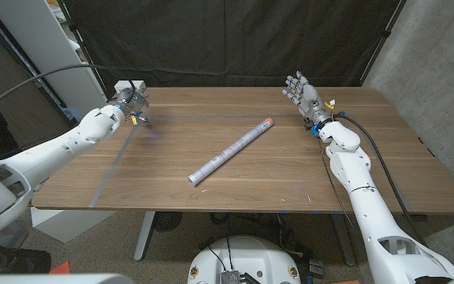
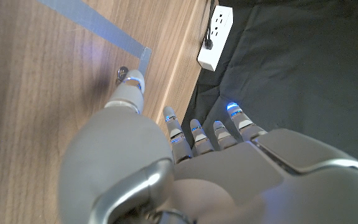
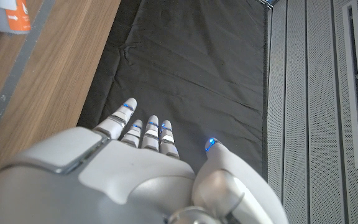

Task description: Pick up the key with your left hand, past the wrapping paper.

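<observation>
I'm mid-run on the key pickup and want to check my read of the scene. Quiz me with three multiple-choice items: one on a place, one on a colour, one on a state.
1. Where is the left hand?
A. at the table's far left corner
B. over the wrapping paper roll
C. at the near edge

2. What colour is the end cap of the wrapping paper roll?
A. green
B. orange
C. black

3. How is the right hand?
A. gripping the roll
B. pressed flat on the table
C. raised, fingers apart, holding nothing

Answers: 1 A, the head view shows it there, with a fingertip at the key in the left wrist view. 2 B, the far end is orange. 3 C, its fingers are spread above the table.
</observation>
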Controlling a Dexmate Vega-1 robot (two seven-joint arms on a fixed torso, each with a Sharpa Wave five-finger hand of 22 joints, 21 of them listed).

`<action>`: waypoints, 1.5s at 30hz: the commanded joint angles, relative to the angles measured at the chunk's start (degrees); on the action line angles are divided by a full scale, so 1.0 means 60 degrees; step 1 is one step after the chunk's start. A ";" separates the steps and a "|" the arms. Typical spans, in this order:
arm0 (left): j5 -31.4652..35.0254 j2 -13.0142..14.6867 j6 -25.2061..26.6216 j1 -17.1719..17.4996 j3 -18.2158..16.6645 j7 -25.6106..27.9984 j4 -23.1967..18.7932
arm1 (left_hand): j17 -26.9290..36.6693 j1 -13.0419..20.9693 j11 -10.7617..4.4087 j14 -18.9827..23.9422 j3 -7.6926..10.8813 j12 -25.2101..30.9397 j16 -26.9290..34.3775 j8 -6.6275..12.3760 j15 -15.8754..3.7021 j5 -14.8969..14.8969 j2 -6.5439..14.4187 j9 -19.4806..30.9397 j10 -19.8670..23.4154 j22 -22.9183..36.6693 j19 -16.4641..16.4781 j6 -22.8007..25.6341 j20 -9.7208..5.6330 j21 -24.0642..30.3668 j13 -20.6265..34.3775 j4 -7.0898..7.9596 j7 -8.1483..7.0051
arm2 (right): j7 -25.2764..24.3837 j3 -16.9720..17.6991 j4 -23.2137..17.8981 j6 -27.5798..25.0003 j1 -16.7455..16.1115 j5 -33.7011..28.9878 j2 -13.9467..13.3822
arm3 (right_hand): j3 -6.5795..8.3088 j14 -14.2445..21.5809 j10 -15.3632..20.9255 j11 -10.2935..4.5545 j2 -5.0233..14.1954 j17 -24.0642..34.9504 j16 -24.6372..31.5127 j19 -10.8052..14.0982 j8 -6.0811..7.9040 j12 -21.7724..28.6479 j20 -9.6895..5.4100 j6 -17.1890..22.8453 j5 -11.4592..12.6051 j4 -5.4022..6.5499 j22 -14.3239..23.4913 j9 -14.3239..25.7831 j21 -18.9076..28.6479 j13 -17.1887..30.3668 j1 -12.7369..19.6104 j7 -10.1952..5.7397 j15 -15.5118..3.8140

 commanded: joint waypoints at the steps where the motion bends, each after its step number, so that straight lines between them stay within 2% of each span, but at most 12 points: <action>1: 0.0026 -0.0216 0.0184 -0.0234 0.0438 0.0527 0.0655 | 0.0024 0.0146 -0.0038 -0.0014 -0.0078 0.0032 -0.0010 0.0036 -0.0343 0.0038 0.0015 0.0043 0.0001 0.0024 0.0074 0.0176 0.0015 -0.0025 0.0030 0.0007 0.0022 | -0.0070 -0.0025 0.0075 -0.0046 0.0008 -0.0079 0.0021 | 0.0055 0.0042 0.0074 -0.0002 0.0105 0.0033 -0.0001 0.0060 0.0009 -0.0027 0.0001 0.0066 -0.0016 -0.0014 0.0046 0.0020 -0.0014 0.0023 -0.0046 -0.0007 0.0022; 17: -0.0232 -0.0647 0.0270 -0.0564 0.1014 0.1472 0.1560 | 0.0022 0.0232 -0.0080 0.0128 -0.0152 0.0111 0.0026 0.0077 -0.0414 0.0045 0.0089 0.0050 0.0174 0.0029 0.0170 0.0471 0.0017 0.0000 0.0033 0.0026 0.0023 | -0.0048 -0.0029 0.0309 -0.0030 0.0110 -0.0125 0.0040 | 0.0067 0.0036 0.0072 -0.0003 0.0105 0.0033 -0.0005 0.0047 0.0003 -0.0032 -0.0012 0.0063 -0.0023 -0.0017 0.0046 0.0020 -0.0020 0.0023 -0.0057 -0.0009 0.0023; 21: -0.0340 -0.0769 0.0317 -0.0603 0.1131 0.1796 0.1774 | 0.0022 0.0251 -0.0096 0.0213 -0.0196 0.0170 0.0044 0.0106 -0.0459 0.0044 0.0121 0.0052 0.0307 0.0032 0.0249 0.0637 -0.0048 0.0026 0.0037 0.0043 0.0023 | -0.0022 -0.0032 0.0407 -0.0009 0.0166 -0.0128 0.0050 | 0.0070 0.0038 0.0077 -0.0003 0.0104 0.0032 -0.0005 0.0047 0.0004 -0.0031 -0.0011 0.0067 -0.0025 -0.0018 0.0046 0.0020 -0.0020 0.0023 -0.0059 -0.0004 0.0022; 32: -0.0477 -0.0866 0.0324 -0.0786 0.1467 0.1493 0.1885 | 0.0023 0.0281 -0.0076 0.0216 -0.0257 0.0160 0.0022 0.0088 -0.0453 0.0042 0.0125 0.0049 0.0262 0.0035 0.0261 0.0712 -0.0059 0.0026 0.0042 0.0044 0.0008 | 0.0012 0.0001 0.0622 0.0029 0.0270 -0.0145 0.0056 | 0.0079 0.0044 0.0084 -0.0004 0.0103 0.0032 -0.0004 0.0045 0.0001 -0.0032 -0.0017 0.0064 -0.0030 -0.0020 0.0046 0.0020 -0.0021 0.0023 -0.0066 -0.0004 0.0017; 45: -0.0712 -0.1068 0.0120 -0.0944 0.1769 0.1778 0.2330 | 0.0024 0.0343 -0.0096 0.0223 -0.0336 0.0185 0.0003 0.0130 -0.0458 0.0047 0.0146 0.0063 0.0291 0.0039 0.0257 0.0973 -0.0062 0.0019 0.0050 0.0042 0.0017 | 0.0064 0.0026 0.0786 0.0060 0.0342 -0.0149 0.0064 | 0.0090 0.0049 0.0078 0.0000 0.0103 0.0032 -0.0005 0.0018 -0.0003 -0.0037 -0.0017 0.0061 -0.0034 -0.0024 0.0046 0.0020 -0.0031 0.0024 -0.0072 -0.0005 0.0018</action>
